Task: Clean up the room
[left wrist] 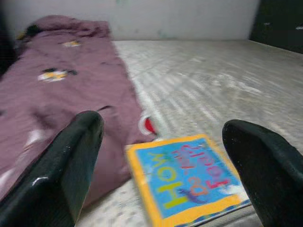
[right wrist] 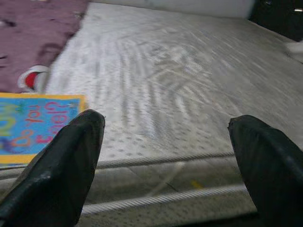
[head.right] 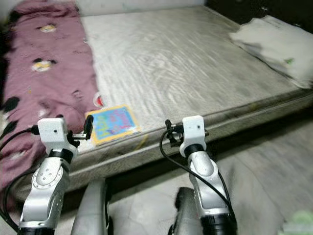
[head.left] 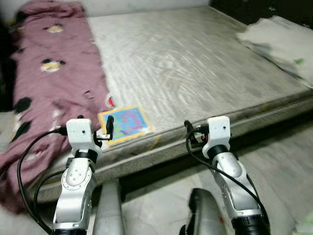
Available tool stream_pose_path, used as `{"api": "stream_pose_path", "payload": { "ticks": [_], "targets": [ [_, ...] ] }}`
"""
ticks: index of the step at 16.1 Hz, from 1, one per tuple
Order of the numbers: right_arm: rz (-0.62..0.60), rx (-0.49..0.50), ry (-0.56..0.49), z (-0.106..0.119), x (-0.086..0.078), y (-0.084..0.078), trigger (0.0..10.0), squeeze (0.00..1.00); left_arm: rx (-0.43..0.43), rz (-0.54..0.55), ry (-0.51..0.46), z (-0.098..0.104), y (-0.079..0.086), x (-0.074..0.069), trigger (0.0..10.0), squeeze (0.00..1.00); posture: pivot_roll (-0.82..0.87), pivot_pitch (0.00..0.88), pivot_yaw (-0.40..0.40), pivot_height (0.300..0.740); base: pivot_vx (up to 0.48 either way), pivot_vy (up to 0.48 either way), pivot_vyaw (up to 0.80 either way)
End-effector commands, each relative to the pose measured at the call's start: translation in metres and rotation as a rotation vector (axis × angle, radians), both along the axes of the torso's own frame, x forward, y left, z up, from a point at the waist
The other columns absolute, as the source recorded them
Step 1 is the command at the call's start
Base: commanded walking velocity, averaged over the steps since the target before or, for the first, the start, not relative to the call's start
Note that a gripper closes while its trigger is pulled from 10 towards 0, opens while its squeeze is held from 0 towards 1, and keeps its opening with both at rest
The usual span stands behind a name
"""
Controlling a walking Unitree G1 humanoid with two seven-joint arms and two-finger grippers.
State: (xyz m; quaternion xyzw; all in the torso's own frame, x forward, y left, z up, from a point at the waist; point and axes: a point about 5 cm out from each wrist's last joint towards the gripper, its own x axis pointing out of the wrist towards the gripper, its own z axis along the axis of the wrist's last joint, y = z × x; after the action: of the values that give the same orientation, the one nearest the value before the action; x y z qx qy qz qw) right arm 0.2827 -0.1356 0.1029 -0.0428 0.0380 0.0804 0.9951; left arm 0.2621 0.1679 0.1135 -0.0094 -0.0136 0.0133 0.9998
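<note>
Tidying looks barely begun, as we judge it: the picture book [head.left: 124,123] lies flat on the bare mattress [head.left: 195,63] near its front edge, just beside the crumpled maroon blanket [head.left: 49,83], and a pale pillow sits at the far right corner. All of that is left to deal with. We see the left gripper [left wrist: 165,165] with its fingers [left wrist: 71,161] spread wide, hovering close above the book's near edge, holding nothing. The right gripper [right wrist: 165,161] is likewise spread and empty, poised at the mattress edge to the right of the book, apart from it.
</note>
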Motion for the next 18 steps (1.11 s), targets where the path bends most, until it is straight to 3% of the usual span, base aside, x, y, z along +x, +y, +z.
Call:
{"api": "stream_pose_path", "payload": {
  "ticks": [1,3,6,14,18],
  "targets": [
    [0.019,0.003,-0.012,0.0036,0.0016,0.0043,10.0,0.0,0.002,0.007,0.002,0.001,0.0016,0.0002,10.0,0.0,0.05,0.027,-0.017,0.561,0.0,0.0,0.8],
    [0.02,0.006,-0.011,0.0032,0.002,0.0042,10.0,0.0,-0.003,0.004,0.003,0.0007,0.0009,0.0008,10.0,0.0,0.05,0.026,-0.016,0.561,0.0,0.0,0.8],
    [0.018,0.009,-0.006,0.0028,0.002,0.004,10.0,0.0,-0.007,0.001,0.004,0.0007,0.0,0.0009,10.0,0.0,0.05,0.026,-0.016,0.561,0.0,0.0,0.0],
    [0.021,0.006,-0.002,0.0024,0.0033,0.0038,10.0,0.0,-0.015,-0.008,0.0,0.0012,-0.0023,0.0018,10.0,0.0,0.05,0.027,-0.017,0.561,0.0,0.457,0.0],
    [0.019,0.006,-0.001,0.0021,0.0035,0.0037,10.0,0.0,-0.006,-0.01,-0.006,0.0022,-0.0035,0.0018,10.0,0.0,0.05,0.024,-0.017,0.561,0.0,0.0,0.0]
  ]
}}
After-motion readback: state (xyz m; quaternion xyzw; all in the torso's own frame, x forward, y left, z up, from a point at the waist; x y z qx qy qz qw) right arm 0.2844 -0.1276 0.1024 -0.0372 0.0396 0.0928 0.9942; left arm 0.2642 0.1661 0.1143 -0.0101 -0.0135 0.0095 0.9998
